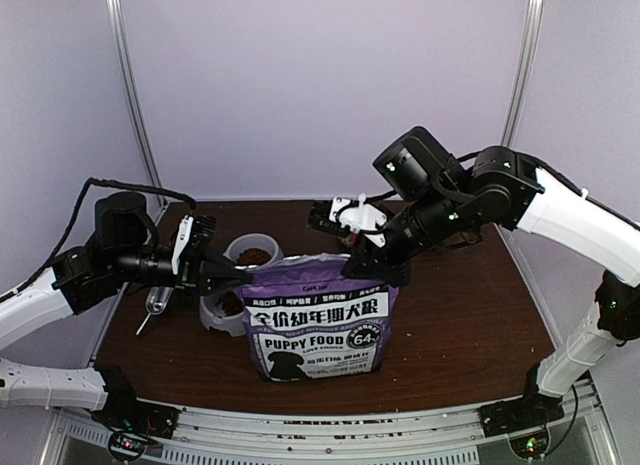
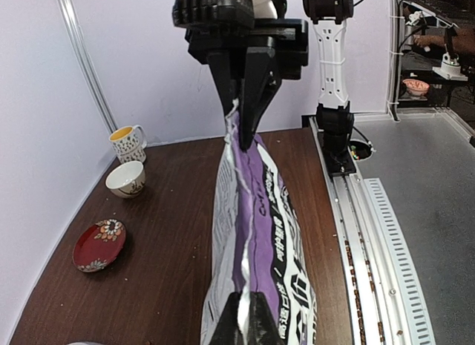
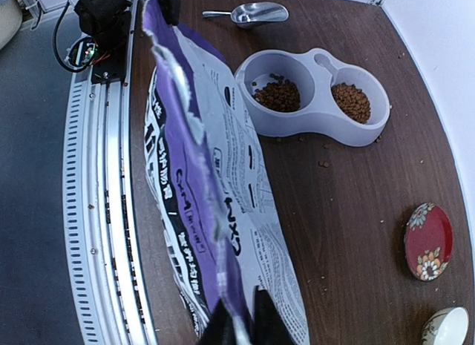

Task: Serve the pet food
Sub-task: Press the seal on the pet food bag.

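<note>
The purple printed pet-food bag [image 1: 315, 320] stands upright mid-table, its torn top edge stretched flat between both grippers. My left gripper [image 1: 238, 278] is shut on the bag's top left corner, as the left wrist view [image 2: 249, 315] shows. My right gripper [image 1: 372, 268] is shut on the top right corner, as the right wrist view [image 3: 241, 323] shows. Brown kibble [image 3: 278, 96] lies in both cups of a white double bowl [image 3: 319, 126] behind the bag; the other heap [image 3: 350, 100] is in the far cup. In the top view the kibble [image 1: 254, 255] shows in the back cup.
A metal scoop [image 3: 256, 13] lies at the left of the table, beside the bowl. A red plate [image 3: 428, 241] and two cups [image 2: 126, 178] sit at the far right. A few loose pellets [image 3: 324, 164] lie near the bowl. The metal rail [image 1: 350, 420] runs along the front edge.
</note>
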